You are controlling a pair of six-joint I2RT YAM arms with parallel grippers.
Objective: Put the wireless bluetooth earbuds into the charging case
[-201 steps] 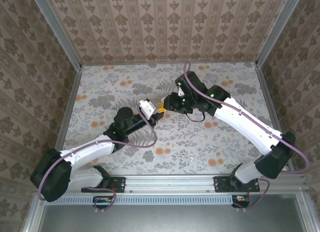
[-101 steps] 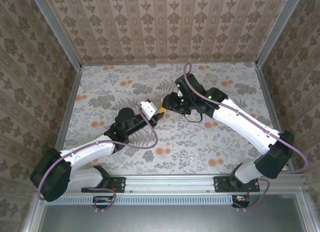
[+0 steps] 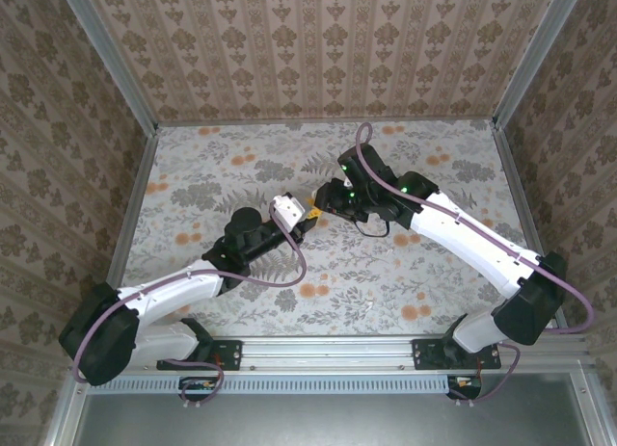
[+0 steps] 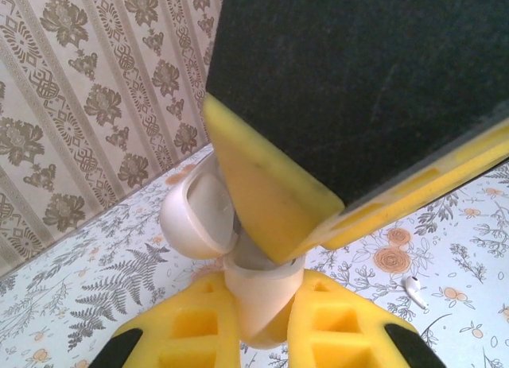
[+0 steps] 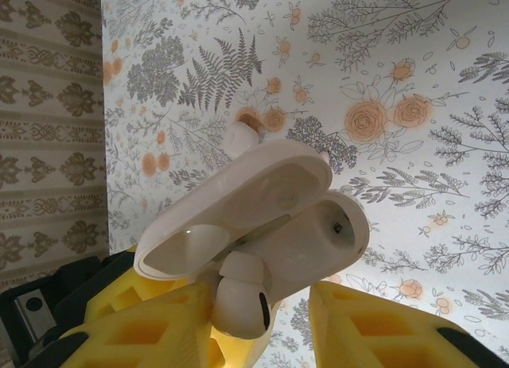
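Right fingers [image 5: 135,328] had edged slightly nearer the charging case [image 5: 262,201], which sat lid-open, clamped between the left fingers [image 4: 199,328] and raised off the surface [image 5: 413,66]. One earbud [image 5: 238,300] hung between the right fingers, against one of them, the open case just beyond their tips; whether they gripped it could not be told. A second earbud [image 4: 413,288] lay beyond the left fingers. Neither looked seated yet.

White arms [image 3: 174,287], black joints [image 3: 241,236], purple cables [image 3: 295,263], yellow jaws, seemingly green lights [image 3: 406,185]
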